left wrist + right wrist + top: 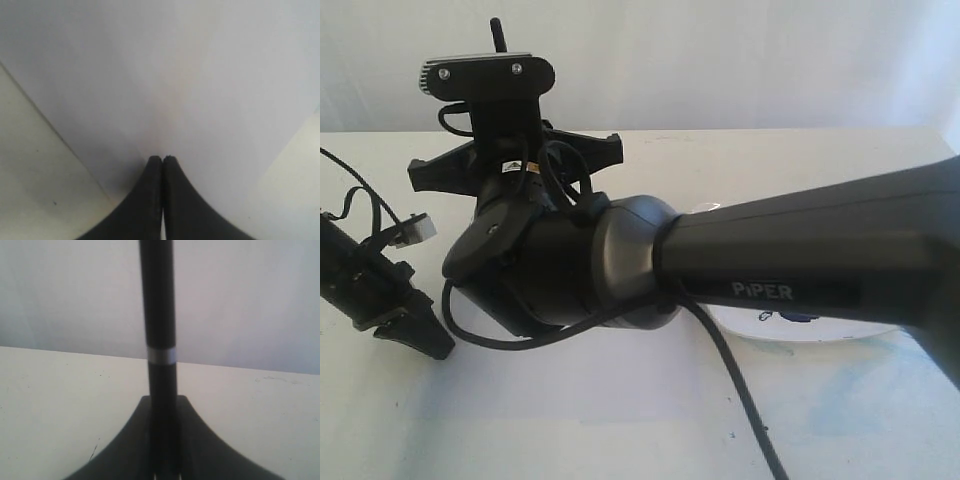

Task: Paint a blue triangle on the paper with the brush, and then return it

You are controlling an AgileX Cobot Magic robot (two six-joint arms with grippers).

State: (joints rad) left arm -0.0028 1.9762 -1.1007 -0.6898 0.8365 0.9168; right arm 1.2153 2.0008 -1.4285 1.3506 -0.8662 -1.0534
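My right gripper is shut on the brush, whose black handle with a silver band runs out past the fingertips. Its bristle tip is out of view. In the exterior view the right arm reaches across to the left, and a thin black rod end rises above its wrist camera. My left gripper is shut on nothing and hovers close over the pale lilac paper; it also shows at the lower left. No blue triangle is visible.
A white plate with dark blue paint lies partly hidden under the right arm. Faint pale-blue smears mark the surface in front of it. Cream tabletop borders the paper. A cable hangs from the right arm.
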